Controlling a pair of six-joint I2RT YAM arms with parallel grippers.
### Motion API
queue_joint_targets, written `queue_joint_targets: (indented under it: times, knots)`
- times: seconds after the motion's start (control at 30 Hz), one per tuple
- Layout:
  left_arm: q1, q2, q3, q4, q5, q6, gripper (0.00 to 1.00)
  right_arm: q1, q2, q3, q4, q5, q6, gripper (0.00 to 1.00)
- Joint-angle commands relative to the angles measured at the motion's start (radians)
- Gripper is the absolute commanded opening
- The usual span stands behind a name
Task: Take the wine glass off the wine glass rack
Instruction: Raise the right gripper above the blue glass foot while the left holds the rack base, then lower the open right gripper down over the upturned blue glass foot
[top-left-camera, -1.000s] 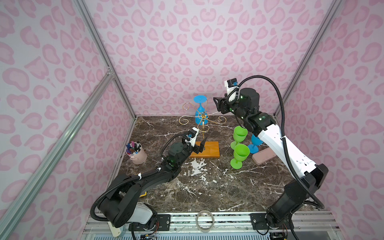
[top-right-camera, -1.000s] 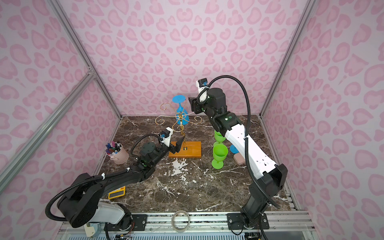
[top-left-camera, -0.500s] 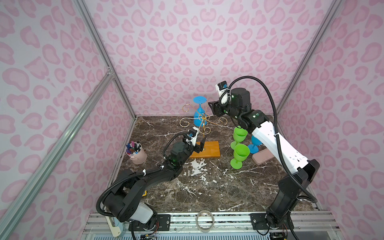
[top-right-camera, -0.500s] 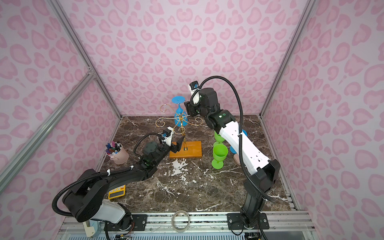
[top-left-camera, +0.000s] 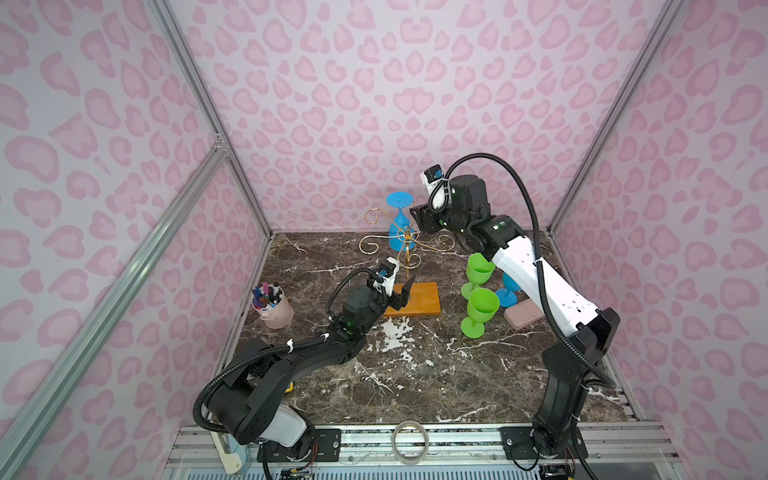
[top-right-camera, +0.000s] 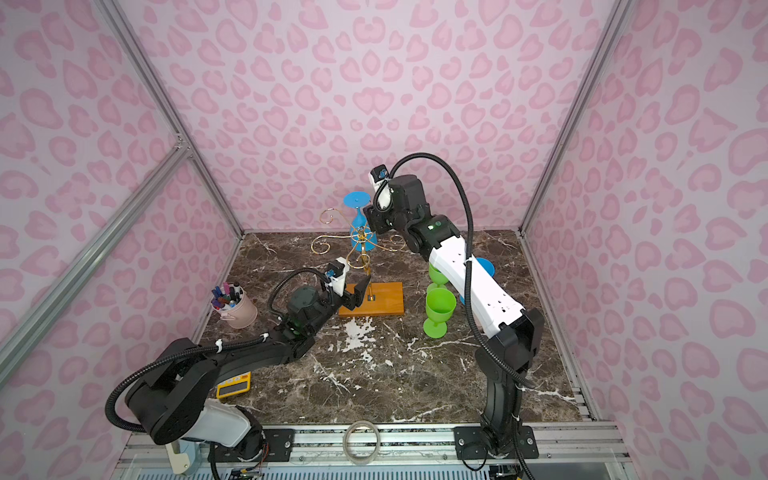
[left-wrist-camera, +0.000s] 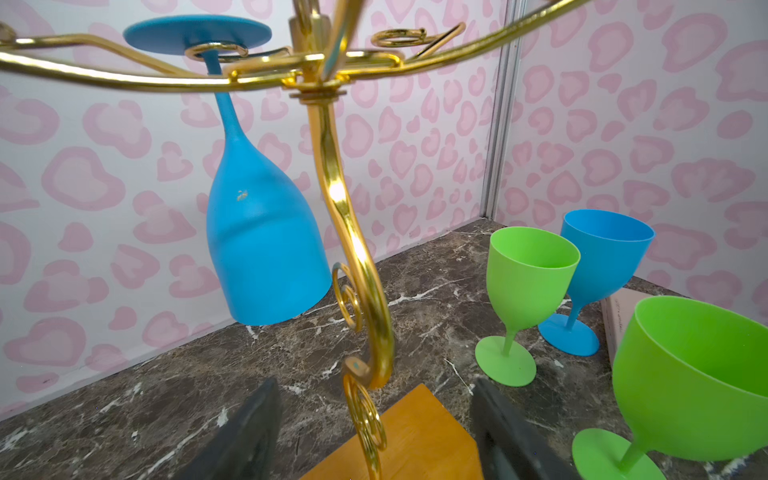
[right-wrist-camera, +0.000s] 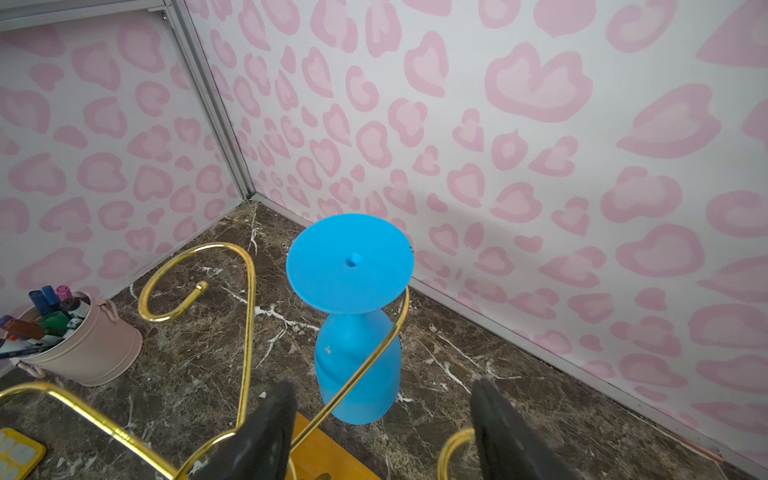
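Left tool (top-left-camera: 406, 290) and right tool (right-wrist-camera: 384, 385) both stand wide open, empty.

On the dark marble worktop (top-left-camera: 436, 374), at nine o'clock, a pink bucket (top-left-camera: 276, 312) crammed with markers (top-left-camera: 266, 293). At two o'clock, two green goblets (top-left-camera: 481, 305) (top-left-camera: 480, 268), upright and close together, with a blue goblet (left-wrist-camera: 602, 257) upright just beside them and a flat pink box (top-left-camera: 523, 318) near the closer green one. At seven o'clock, a small yellow pad (top-right-camera: 234, 385). At six o'clock, on the front rail, a clear tape roll (top-left-camera: 410, 441).
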Motion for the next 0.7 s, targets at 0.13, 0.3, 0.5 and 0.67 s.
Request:
queue_joint_targets:
  times: [0.13, 0.3, 0.5, 0.67]
  knots:
    - [-0.001, 0.001, -0.007, 0.041, -0.008, 0.001, 0.73, 0.012, 0.046, 0.052, 0.027, -0.007, 0.002, 0.74]
    - [0.000, -0.003, -0.008, 0.036, -0.013, 0.004, 0.73, 0.012, 0.113, 0.145, -0.024, -0.009, 0.013, 0.83]
    - [-0.001, -0.014, -0.007, 0.025, -0.015, 0.008, 0.73, 0.011, 0.166, 0.199, -0.038, -0.018, 0.007, 0.94]
    - [-0.001, -0.018, -0.004, 0.017, -0.015, 0.010, 0.73, 0.009, 0.178, 0.208, -0.015, -0.022, 0.004, 0.97]
